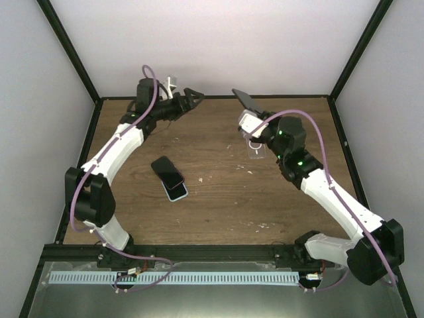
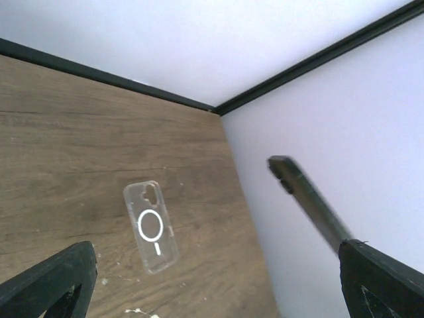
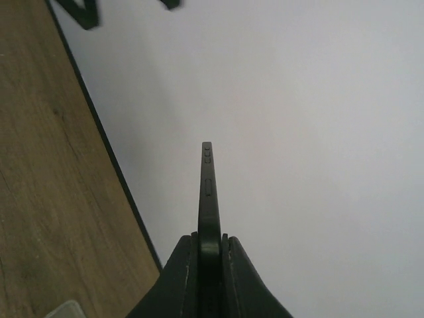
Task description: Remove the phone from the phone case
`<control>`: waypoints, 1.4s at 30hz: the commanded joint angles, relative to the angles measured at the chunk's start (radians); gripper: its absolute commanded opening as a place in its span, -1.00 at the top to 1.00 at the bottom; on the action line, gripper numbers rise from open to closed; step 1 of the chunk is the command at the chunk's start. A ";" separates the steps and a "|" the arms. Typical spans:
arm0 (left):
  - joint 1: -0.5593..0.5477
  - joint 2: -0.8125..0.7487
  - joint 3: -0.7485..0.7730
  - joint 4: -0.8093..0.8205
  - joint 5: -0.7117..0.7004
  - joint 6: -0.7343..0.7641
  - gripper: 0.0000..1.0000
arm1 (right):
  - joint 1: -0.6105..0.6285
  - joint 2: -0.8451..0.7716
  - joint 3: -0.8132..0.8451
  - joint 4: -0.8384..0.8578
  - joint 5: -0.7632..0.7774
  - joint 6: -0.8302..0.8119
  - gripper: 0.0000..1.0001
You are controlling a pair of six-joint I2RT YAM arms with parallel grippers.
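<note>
My right gripper (image 1: 251, 120) is shut on a dark phone (image 1: 244, 99) and holds it edge-up in the air near the back wall. The right wrist view shows the phone (image 3: 209, 192) pinched between both fingers (image 3: 210, 250). The clear phone case (image 1: 257, 152), with a white ring on it, lies empty and flat on the table below that gripper. It also shows in the left wrist view (image 2: 151, 226). My left gripper (image 1: 193, 99) is open and empty at the back left, facing the held phone (image 2: 308, 202), its fingertips (image 2: 50, 281) wide apart.
Two other phones (image 1: 169, 177) lie overlapping on the left part of the wooden table (image 1: 218, 199). Small white specks lie scattered on the wood. Black frame posts and pale walls close in the back and sides.
</note>
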 commanded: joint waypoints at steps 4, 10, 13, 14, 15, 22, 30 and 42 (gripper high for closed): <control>0.033 -0.067 -0.095 0.122 0.238 -0.189 -0.99 | 0.128 0.037 -0.039 0.274 0.006 -0.225 0.99; 0.029 -0.096 -0.194 0.225 0.280 -0.388 -0.82 | 0.215 0.047 -0.098 0.339 -0.002 -0.320 0.99; 0.027 -0.095 -0.217 0.239 0.286 -0.421 -0.65 | 0.248 0.047 -0.129 0.378 -0.011 -0.363 0.99; 0.026 -0.094 -0.224 0.250 0.288 -0.432 -0.56 | 0.257 0.051 -0.128 0.378 -0.010 -0.367 0.99; 0.025 -0.092 -0.227 0.257 0.291 -0.439 -0.44 | 0.268 0.053 -0.127 0.380 -0.006 -0.371 0.99; 0.019 -0.075 -0.232 0.276 0.288 -0.495 0.24 | 0.311 0.084 -0.143 0.438 0.013 -0.425 0.99; 0.035 -0.053 -0.240 0.279 0.268 -0.540 0.71 | 0.329 0.105 -0.182 0.497 0.038 -0.469 0.91; 0.091 -0.022 -0.213 0.372 0.302 -0.473 1.00 | 0.327 0.020 -0.198 0.160 0.014 -0.287 -0.42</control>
